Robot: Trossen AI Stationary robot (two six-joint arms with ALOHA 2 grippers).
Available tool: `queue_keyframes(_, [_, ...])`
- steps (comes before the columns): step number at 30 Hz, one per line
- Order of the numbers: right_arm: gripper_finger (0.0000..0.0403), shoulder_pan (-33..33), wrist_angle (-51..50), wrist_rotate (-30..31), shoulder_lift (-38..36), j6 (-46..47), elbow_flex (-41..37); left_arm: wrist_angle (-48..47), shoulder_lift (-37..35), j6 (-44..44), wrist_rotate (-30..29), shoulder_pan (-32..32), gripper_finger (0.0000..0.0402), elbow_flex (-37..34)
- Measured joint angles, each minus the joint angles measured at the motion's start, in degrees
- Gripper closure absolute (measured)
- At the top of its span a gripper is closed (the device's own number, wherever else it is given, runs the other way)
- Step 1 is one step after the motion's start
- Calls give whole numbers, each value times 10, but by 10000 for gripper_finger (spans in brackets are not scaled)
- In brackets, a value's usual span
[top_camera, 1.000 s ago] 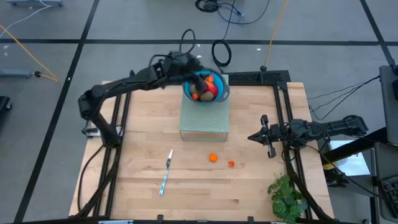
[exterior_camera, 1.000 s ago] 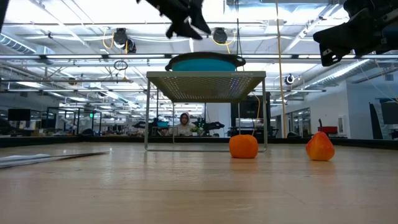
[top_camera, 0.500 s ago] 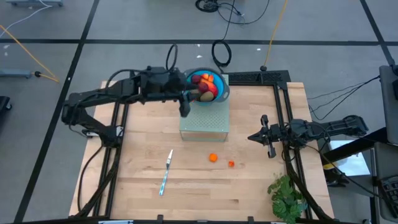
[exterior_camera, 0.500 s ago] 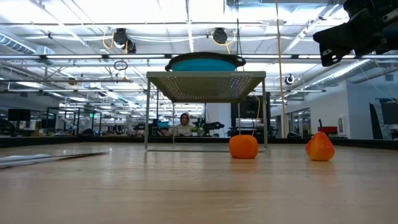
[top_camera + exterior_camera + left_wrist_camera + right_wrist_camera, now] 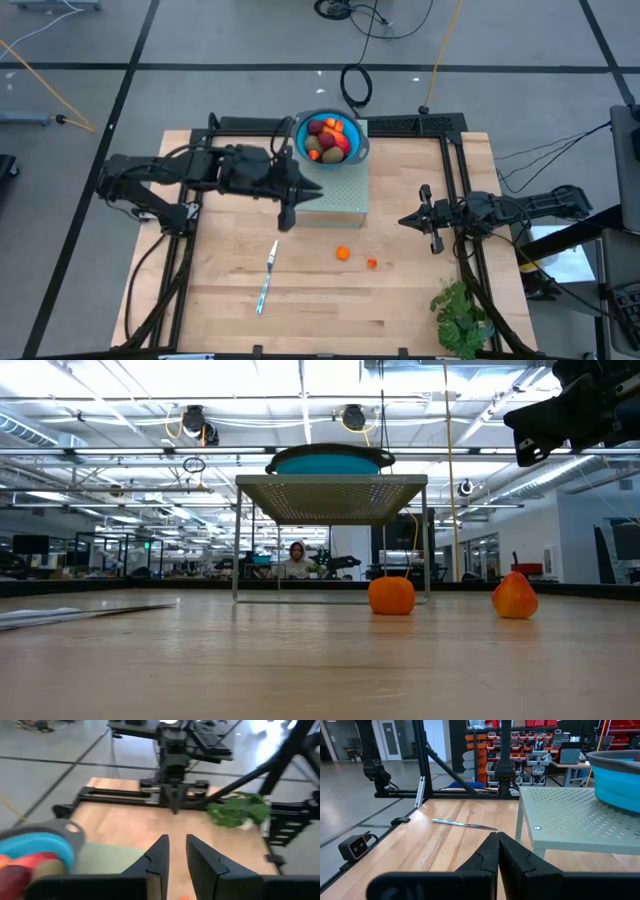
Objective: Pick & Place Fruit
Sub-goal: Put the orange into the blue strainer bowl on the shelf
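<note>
We see most of the fruit [image 5: 328, 139] piled in a blue bowl [image 5: 361, 151] that sits on the far part of a pale green perforated stand [image 5: 330, 198], near the far edge of the table [image 5: 400, 300]. Red, orange and olive-brown pieces show in the bowl. Two more pieces lie on the bare wood between the stand and the near edge: a small orange ball [image 5: 343, 253] and, just beside it toward the right edge, a smaller red-orange piece [image 5: 371, 263].

The left gripper [image 5: 288, 215] hangs over the stand's left side, above the tabletop, and we see its jaws standing narrowly apart with nothing between them. The right gripper [image 5: 428, 221] waits near the right edge of the table, jaws pressed together and empty.

A slim silver knife [image 5: 267, 276] lies on the wood toward the near left of the stand, well apart from the loose fruit. A green leafy plant [image 5: 462, 315] sits at the near right corner.
</note>
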Motion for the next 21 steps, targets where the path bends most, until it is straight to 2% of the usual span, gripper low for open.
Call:
queue_keyframes(9, [403,0,0,0,0,0,0,34,35,-99,-80,-75,397,0])
queue_keyframes(18, [403,0,0,0,0,0,0,158,144,-190,-101,-123,400,0])
queue_keyframes(21, [403,0,0,0,0,0,0,175,172,-248,-120,-131,398,0])
